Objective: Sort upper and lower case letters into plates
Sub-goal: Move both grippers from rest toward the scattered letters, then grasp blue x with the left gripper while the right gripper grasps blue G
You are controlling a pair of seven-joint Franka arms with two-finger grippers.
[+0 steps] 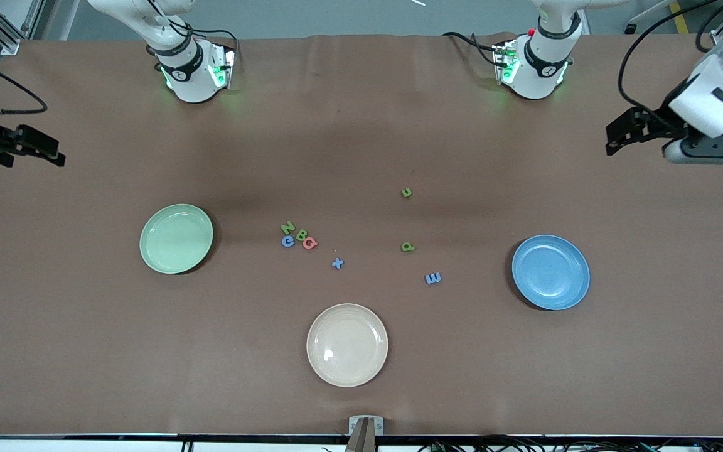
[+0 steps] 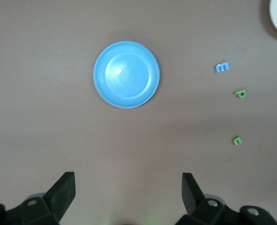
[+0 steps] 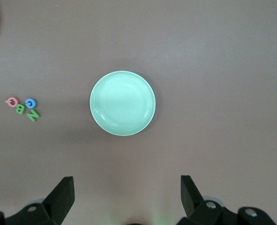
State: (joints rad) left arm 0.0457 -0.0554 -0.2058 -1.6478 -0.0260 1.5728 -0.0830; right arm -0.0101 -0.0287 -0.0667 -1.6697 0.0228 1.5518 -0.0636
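Tiny flat foam letters (image 1: 337,263) in green, blue and pink are lying scattered between plates.
Both the left gripper (image 2: 129,194) and right gripper (image 3: 127,194) are hanging with fingers apart over bare brown table at its two ends.

Brown table (image 1: 361,113) with three plates (image 1: 176,238), scattered letters (image 1: 299,236)

My open left gripper (image 1: 612,139) and open right gripper (image 1: 54,154) hang over bare brown table (image 1: 361,113) at its two ends. Four small foam letters (image 1: 299,236) lie touching in a cluster, leaving no finger room between them. The blue cross piece (image 1: 337,263), green p (image 1: 407,247), blue E (image 1: 433,278) and green u-shaped piece (image 1: 406,192) lie well apart, each with open table all round. The round mint-green plate (image 1: 176,238), blue plate (image 1: 550,272) and cream plate (image 1: 347,344) hold nothing.
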